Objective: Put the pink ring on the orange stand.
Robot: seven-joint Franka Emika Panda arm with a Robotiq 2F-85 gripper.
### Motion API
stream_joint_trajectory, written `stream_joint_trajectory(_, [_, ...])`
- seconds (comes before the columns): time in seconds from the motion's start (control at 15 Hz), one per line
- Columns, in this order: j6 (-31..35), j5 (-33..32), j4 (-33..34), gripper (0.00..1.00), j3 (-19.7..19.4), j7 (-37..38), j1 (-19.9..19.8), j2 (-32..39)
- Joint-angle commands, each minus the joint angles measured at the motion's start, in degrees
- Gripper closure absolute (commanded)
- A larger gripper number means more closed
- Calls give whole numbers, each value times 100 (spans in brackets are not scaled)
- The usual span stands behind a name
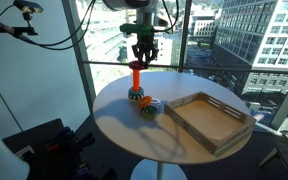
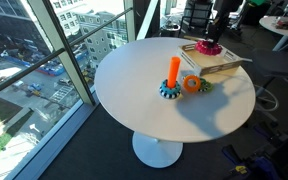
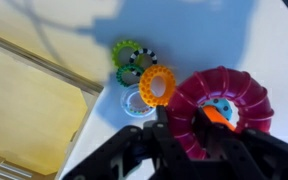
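My gripper (image 1: 143,52) (image 1: 144,45) is shut on the pink ring and holds it in the air above the orange stand (image 1: 136,78), an upright orange peg on a small round dark base. In the wrist view the pink ring (image 3: 224,95) fills the lower right. The gripper's fingers (image 3: 184,126) clamp its left wall. The tip of the orange stand (image 3: 220,117) shows through the ring's hole. In an exterior view the stand (image 2: 174,70) rises near the table's middle, and the held ring (image 2: 208,47) hangs higher up, clear of the peg.
An orange ring (image 3: 157,85), a green-and-black ring (image 3: 129,52) and a pale ring (image 3: 136,103) lie beside the stand's base. A wooden tray (image 1: 212,120) sits on the round white table (image 2: 134,75). Tall windows stand close behind.
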Motion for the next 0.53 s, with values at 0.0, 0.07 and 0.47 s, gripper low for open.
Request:
stream_joint_trajectory(0.0, [-472, 39, 672, 91, 27, -131, 13, 304])
stream_joint_trajectory(0.07, [-517, 21, 773, 90, 22, -165, 7, 399])
stream_joint_trajectory(0.47, [-335, -2, 567, 70, 23, -22, 28, 334])
